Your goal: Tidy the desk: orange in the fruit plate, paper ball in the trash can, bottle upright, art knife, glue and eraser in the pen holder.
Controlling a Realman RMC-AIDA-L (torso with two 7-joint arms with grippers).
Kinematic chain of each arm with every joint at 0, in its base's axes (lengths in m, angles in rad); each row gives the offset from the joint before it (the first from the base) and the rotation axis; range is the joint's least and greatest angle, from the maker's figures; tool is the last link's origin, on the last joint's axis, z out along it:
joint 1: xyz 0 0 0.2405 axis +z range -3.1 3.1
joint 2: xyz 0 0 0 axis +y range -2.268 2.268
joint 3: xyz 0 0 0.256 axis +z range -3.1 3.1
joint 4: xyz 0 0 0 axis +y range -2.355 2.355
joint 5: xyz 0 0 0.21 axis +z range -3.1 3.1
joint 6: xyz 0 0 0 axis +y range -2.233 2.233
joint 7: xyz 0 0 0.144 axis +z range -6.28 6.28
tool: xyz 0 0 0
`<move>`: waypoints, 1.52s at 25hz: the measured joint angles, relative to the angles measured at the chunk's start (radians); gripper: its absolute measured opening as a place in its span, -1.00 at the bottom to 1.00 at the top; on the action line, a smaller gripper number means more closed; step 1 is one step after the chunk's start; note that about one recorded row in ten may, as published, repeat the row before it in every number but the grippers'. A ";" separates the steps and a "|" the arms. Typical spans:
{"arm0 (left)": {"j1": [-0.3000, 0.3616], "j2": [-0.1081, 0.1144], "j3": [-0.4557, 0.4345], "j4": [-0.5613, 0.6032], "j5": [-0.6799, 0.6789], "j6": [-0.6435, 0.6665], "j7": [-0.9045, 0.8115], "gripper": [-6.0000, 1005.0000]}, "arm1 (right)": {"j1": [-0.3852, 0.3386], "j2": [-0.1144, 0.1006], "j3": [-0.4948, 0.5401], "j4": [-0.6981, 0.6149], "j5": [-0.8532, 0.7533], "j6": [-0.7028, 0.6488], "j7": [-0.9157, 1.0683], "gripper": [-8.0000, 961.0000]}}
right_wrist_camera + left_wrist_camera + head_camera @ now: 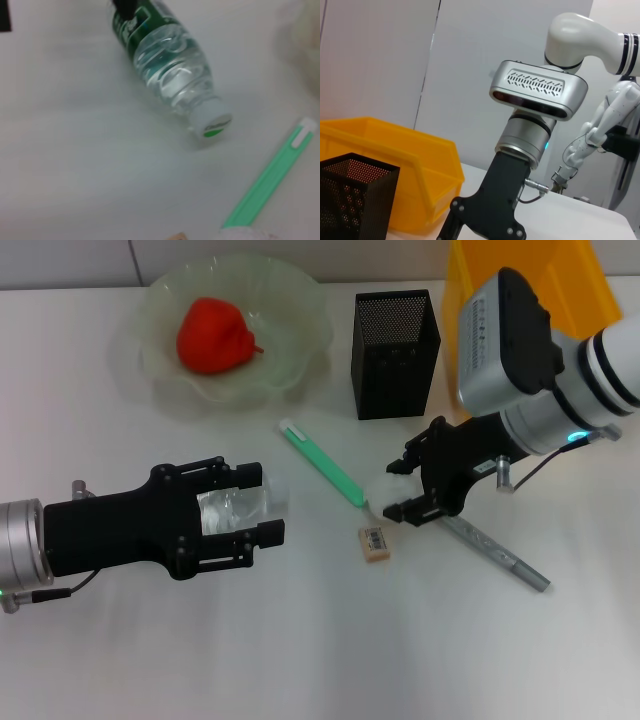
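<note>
White desk, far edge crowded, near side wide and bare.

Along the back edge stand the trash can [560,285], the fruit plate [300,320] holding the orange [213,335], and the pen holder [395,355] between them. My left gripper [262,508] has its fingers open above the bottle [240,508], lying on its side in open desk. My right gripper [405,490] has its fingers apart around the paper ball [383,488], boxed in by the green art knife [322,462], a grey pen [495,552] and the eraser [374,542] just beside.
</note>
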 joint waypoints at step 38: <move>-0.002 -0.001 -0.005 0.007 -0.006 0.006 -0.006 0.50 | -0.125 -0.027 0.562 -0.161 0.239 0.264 0.175 0.23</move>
